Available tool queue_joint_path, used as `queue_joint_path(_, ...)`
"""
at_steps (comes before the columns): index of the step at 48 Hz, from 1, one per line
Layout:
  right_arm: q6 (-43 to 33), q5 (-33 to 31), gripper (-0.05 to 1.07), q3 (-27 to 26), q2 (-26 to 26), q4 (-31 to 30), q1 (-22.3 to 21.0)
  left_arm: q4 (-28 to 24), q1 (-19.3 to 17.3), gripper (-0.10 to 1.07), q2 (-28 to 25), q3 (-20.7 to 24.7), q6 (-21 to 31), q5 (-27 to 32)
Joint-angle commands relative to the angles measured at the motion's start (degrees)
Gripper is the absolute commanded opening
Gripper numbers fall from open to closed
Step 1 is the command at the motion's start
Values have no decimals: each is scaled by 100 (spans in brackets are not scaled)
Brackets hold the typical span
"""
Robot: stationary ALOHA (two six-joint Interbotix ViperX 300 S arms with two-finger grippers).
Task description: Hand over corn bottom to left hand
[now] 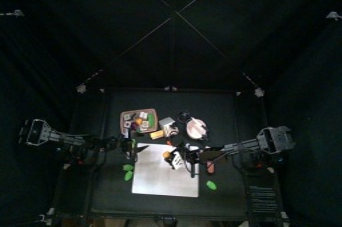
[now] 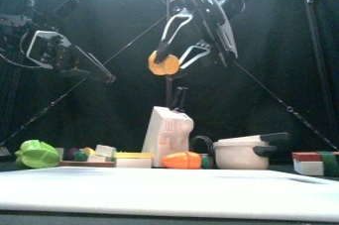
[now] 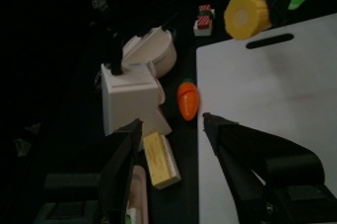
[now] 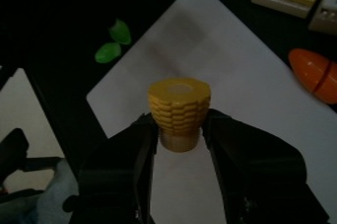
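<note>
My right gripper (image 2: 165, 58) is shut on the corn bottom (image 2: 163, 64), a stubby orange-yellow chunk, and holds it high above the table. In the right wrist view the corn bottom (image 4: 178, 112) stands upright between the jaws over the white cutting board (image 4: 218, 65). My left gripper (image 3: 168, 134) is open and empty. In the front view the left gripper (image 2: 103, 70) hangs to the left of the corn bottom at about the same height, apart from it. The left wrist view shows the corn bottom (image 3: 247, 13) ahead, beyond the jaws.
A white knife block, an orange piece (image 2: 183, 160) and a lidded pot (image 2: 241, 154) stand behind the cutting board (image 2: 159, 194). A green piece (image 2: 38, 154) lies at the left, a red-and-white block (image 2: 315, 162) at the right.
</note>
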State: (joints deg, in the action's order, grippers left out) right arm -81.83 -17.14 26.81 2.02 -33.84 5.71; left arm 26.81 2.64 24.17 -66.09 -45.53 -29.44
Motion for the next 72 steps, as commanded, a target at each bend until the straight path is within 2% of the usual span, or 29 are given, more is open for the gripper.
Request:
queue_joint_path(1, 18, 141, 58, -9, 290, -53, -70, -79, 26, 89, -9, 176, 0, -202)
queue_joint_path(10, 18, 272, 58, 62, 387, -167, -237, -158, 88, 89, -9, 114, 9, -721)
queue_joint_path(20, 18, 598, 58, 62, 404, -246, -431, -158, 185, 90, -9, 141, 18, -932)
queue_joint_path(29, 26, 844, 58, 62, 404, -343, -571, -167, 202, 98, -9, 132, 18, -1116)
queue_joint_path(43, 18, 1178, 58, 62, 404, -404, -809, -431, 246, 100, -26, 114, 9, -1345)
queue_joint_path(54, 18, 1512, 58, 35, 404, -387, -984, -633, 246, 100, -185, 202, 9, -1433)
queue_joint_path(72, 18, 1925, 58, -62, 352, -334, -1204, -633, 255, 100, -554, 448, 9, -1819)
